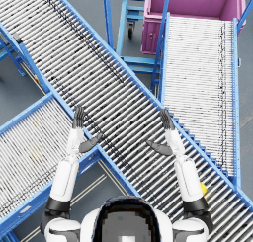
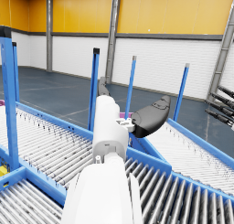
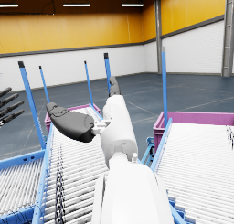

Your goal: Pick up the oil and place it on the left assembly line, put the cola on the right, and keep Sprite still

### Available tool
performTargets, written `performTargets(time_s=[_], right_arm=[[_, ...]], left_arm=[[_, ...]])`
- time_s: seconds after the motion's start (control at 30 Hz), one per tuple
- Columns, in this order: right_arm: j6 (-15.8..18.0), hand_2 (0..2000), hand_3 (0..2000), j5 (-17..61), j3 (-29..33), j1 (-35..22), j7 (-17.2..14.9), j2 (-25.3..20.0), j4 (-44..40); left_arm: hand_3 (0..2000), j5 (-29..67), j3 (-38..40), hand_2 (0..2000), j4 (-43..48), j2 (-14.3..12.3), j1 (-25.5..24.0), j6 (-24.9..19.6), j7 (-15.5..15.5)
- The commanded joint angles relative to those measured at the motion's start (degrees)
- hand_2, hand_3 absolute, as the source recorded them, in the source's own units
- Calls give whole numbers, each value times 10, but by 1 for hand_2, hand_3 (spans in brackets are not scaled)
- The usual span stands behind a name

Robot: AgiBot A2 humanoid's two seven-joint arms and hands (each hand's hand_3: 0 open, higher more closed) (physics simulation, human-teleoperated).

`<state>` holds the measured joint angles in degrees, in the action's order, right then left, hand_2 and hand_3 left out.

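No oil, cola or Sprite shows in any view. My left hand [image 1: 81, 132] hangs open over the left edge of the central diagonal roller line [image 1: 113, 88], fingers straight and thumb turned inward. My right hand [image 1: 164, 135] is open too, over the same line's right side and facing the left hand. Neither hand holds anything. The left wrist view shows the left hand [image 2: 148, 118] with its thumb spread. In the right wrist view the right hand [image 3: 75, 121] looks the same.
A left roller line [image 1: 29, 147] and a right roller line [image 1: 197, 78] flank the central one, all with blue rails. A pink bin [image 1: 192, 4] stands at the far end of the right line. A small yellow thing [image 1: 202, 188] peeks out beside my right forearm.
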<state>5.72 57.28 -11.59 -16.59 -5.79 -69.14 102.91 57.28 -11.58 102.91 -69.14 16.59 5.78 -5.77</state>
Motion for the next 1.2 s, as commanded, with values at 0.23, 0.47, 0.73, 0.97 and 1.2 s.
performTargets(time_s=[0.23,0.47,0.73,0.97,1.2], right_arm=[[0,0,0,0,0,0,0,0,0],[-36,0,0,0,2,-6,37,-9,-1],[-56,0,0,0,36,-24,56,-31,22],[-57,0,0,146,85,-46,58,-46,39],[-57,0,0,187,113,-52,58,-54,52]], left_arm=[[0,0,0,0,0,0,0,0,0],[0,0,16,0,10,-10,8,-36,36],[0,0,67,0,30,-28,23,-56,56],[0,145,126,0,49,-38,42,-58,58],[0,187,154,0,61,-43,56,-58,58]])
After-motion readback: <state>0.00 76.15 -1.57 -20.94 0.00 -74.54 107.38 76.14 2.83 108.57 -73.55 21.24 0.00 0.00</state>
